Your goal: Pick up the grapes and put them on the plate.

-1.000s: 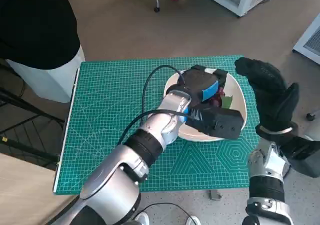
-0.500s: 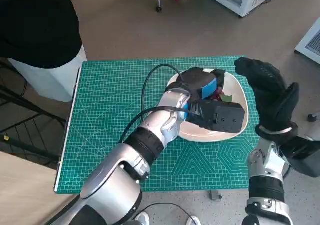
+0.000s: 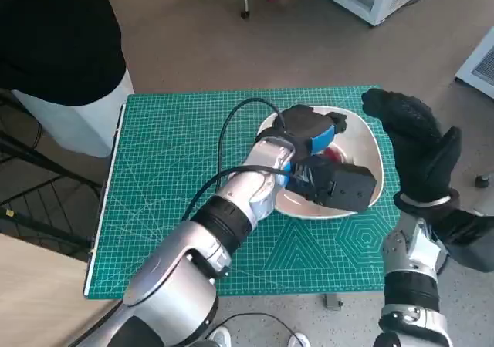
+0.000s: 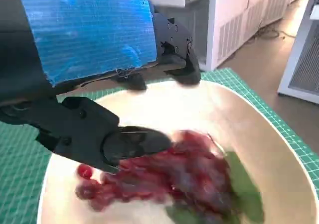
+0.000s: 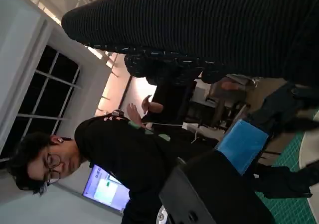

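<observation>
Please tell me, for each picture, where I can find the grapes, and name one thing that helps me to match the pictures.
Head view: the grapes show as a small red patch on the plate, just beside the left hand.
Left wrist view: the grapes lie in the middle of the plate, under the black fingers.
Right wrist view: not visible.
Shared landmark: the blue tape on the left hand, seen in all three views.

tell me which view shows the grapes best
The left wrist view: the grapes lie red and close, though blurred, on the plate below the left robot hand. In the head view that robot hand covers all but a red patch. The right wrist view shows no grapes.
</observation>
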`<act>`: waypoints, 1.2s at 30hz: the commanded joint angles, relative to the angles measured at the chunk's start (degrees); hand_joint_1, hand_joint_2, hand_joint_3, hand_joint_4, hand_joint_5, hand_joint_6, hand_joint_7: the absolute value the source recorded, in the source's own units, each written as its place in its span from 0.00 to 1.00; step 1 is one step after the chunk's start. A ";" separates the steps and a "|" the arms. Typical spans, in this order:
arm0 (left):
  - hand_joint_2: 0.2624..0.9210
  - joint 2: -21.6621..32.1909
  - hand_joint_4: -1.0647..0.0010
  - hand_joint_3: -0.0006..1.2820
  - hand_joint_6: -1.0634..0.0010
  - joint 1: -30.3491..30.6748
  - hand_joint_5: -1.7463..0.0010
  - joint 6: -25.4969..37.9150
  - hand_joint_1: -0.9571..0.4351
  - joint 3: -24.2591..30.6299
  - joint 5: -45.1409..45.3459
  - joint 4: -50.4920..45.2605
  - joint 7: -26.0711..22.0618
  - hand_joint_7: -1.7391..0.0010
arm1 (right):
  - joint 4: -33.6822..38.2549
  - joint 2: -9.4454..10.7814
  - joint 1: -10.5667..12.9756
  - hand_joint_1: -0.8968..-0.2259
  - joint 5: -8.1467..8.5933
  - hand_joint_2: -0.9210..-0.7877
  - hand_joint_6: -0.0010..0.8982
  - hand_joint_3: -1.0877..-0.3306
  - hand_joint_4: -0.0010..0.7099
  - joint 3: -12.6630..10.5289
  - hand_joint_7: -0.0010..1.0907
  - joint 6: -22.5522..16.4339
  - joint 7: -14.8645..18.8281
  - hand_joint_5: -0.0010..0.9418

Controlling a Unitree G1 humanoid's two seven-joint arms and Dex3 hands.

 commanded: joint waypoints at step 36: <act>1.00 14.23 0.90 0.49 0.84 23.49 1.00 -26.70 0.14 27.83 -34.10 -21.94 -8.39 1.00 | 3.80 1.00 -0.60 0.48 0.70 0.00 0.45 0.66 0.42 0.12 0.00 -0.73 0.36 0.00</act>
